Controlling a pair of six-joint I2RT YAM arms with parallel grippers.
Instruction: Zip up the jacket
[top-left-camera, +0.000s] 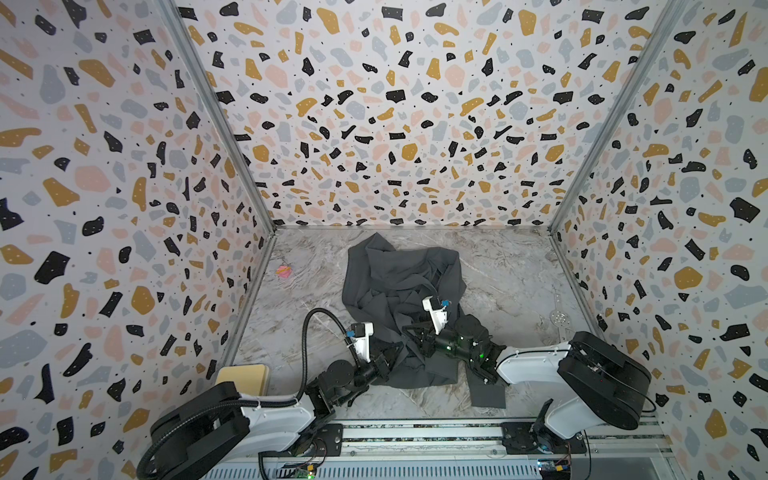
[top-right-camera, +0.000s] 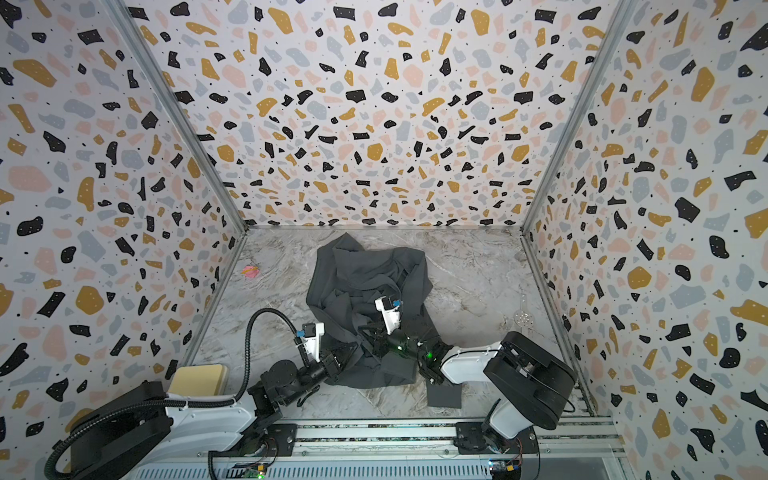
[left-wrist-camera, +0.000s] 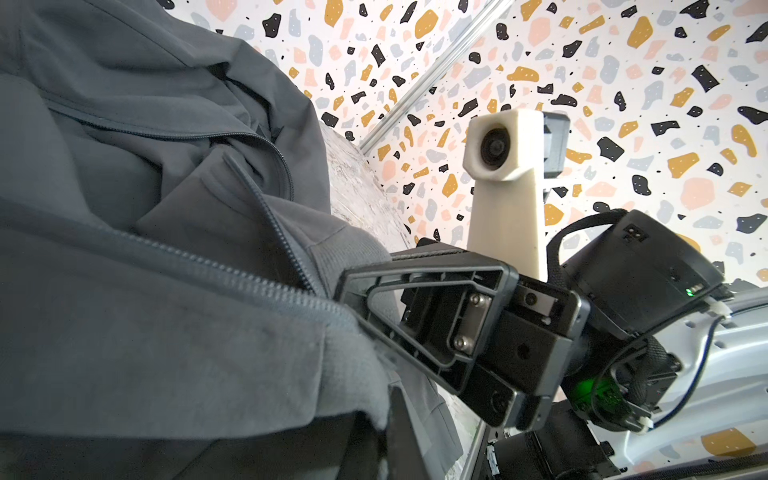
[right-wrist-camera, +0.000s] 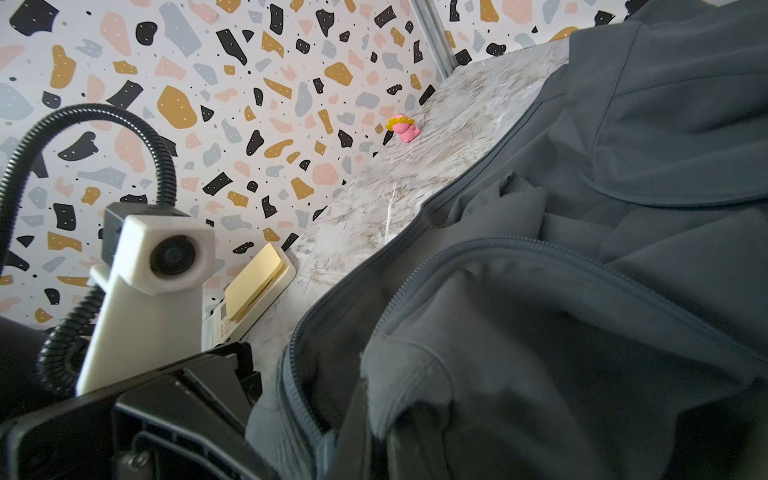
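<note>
Jacket (top-left-camera: 399, 270) lies crumpled on the table (top-left-camera: 507, 270); left tool (top-left-camera: 392, 358) and right tool (top-left-camera: 408, 331) each pinch its fabric by the zipper.

- This is a robotics lab test cell.
- Terrazzo-print walls (top-left-camera: 374, 124) box in a marble-print tabletop (top-left-camera: 498, 270) on three sides, joined by bare metal corner posts (top-left-camera: 216, 120).
- Two robot arms (top-left-camera: 540, 365) are mounted on a metal rail (top-left-camera: 415, 432), with exposed circuit boards (top-left-camera: 555, 465) beside it.
</note>
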